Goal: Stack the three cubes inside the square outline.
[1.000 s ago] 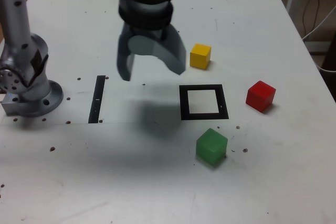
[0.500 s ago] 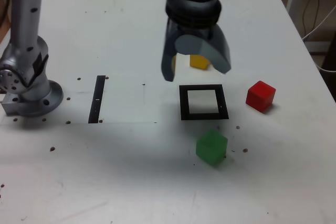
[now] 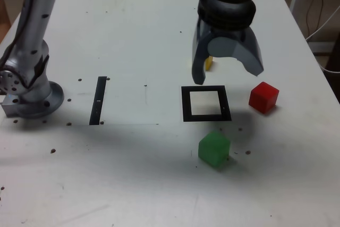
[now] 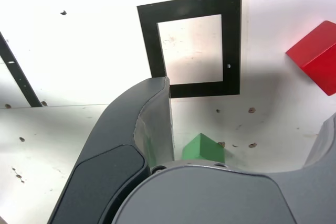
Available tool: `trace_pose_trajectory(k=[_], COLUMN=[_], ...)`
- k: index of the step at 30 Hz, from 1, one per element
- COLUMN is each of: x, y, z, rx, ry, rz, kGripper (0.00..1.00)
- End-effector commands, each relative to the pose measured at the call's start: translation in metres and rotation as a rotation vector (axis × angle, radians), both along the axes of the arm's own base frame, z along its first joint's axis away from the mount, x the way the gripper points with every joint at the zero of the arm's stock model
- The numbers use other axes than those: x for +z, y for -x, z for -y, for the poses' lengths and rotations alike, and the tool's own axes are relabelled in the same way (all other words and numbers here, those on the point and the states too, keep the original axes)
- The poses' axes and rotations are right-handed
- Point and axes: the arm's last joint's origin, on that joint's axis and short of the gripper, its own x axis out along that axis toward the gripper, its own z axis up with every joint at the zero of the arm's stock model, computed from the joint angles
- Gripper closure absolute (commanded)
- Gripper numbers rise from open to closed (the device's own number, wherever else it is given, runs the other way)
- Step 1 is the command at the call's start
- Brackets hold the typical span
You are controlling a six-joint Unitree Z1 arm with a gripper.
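Note:
My gripper point(image 3: 228, 75) hangs open above the table, over the right side of the square outline point(image 3: 205, 103), with nothing between its fingers. The yellow cube point(image 3: 209, 62) is mostly hidden behind the gripper; only a sliver shows between the fingers. The red cube point(image 3: 263, 97) sits to the exterior view's right of the outline. The green cube point(image 3: 214, 149) lies in front of the outline, nearer the camera. In the wrist view the square outline point(image 4: 232, 45), the red cube point(image 4: 315, 56) and the green cube point(image 4: 202, 149) show past the dark fingers point(image 4: 152, 124).
A thin black strip point(image 3: 99, 100) lies on the white table point(image 3: 133, 35) to the exterior view's left. The arm's grey base point(image 3: 29, 86) stands at the left edge. Cables hang beyond the table's right edge.
The open gripper has swept toward the exterior view's right, from left of the outline to above its right side, now covering most of the yellow cube. The cubes have not moved.

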Motion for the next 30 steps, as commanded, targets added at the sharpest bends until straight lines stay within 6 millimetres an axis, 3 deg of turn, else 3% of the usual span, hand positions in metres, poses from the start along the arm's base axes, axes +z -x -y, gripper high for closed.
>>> trace_pose_trajectory(k=[1, 13, 30], x=[-0.002, -0.016, -0.033], y=[-0.009, -0.05, -0.072], z=[0.002, -0.002, -0.012], rx=[-0.01, -0.034, -0.052], ry=[0.002, 0.008, 0.007], rz=[0.006, 0.016, 0.015], kGripper=[0.01, 0.0, 0.0])
